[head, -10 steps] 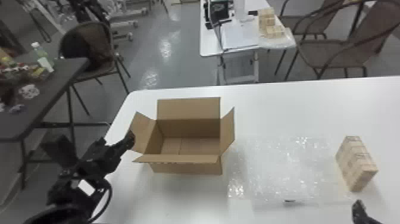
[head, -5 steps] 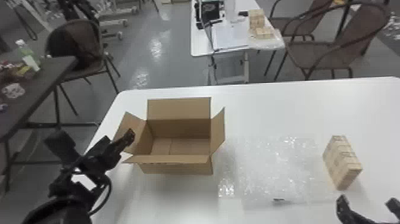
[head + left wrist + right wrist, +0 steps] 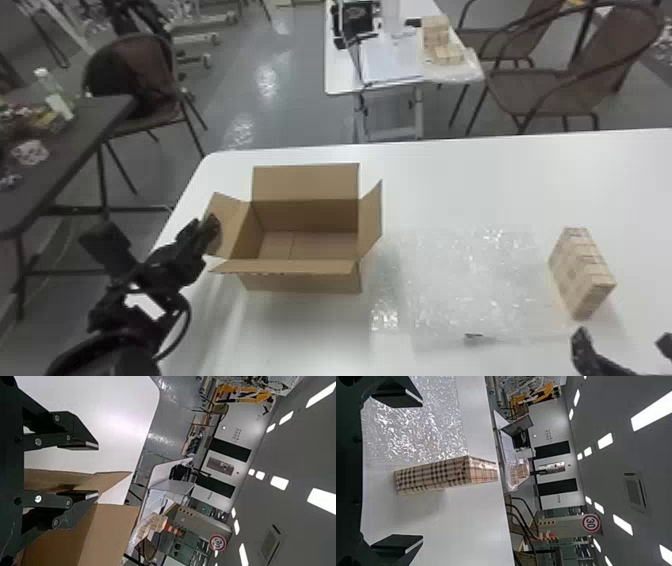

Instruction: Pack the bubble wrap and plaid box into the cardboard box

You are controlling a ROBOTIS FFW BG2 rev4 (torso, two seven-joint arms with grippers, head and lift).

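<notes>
Right gripper [image 3: 622, 341] on near side of plaid box [image 3: 580, 275], fingers spread wide. Bubble wrap [image 3: 460, 285] flat on white table [image 3: 310, 345], plaid box at its right edge. Left gripper [image 3: 209, 230] by left flap of open cardboard box [image 3: 305, 217], fingers closing; contact with flap unclear.

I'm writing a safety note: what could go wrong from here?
The plaid box appears to stand on a narrow side, so an off-centre touch from the open right gripper might tip it.
The left gripper is close to the left flap of the cardboard box; moving sideways, it could shove that box.
The right flap sticks up towards the bubble wrap, so a load carried low might catch it.
</notes>
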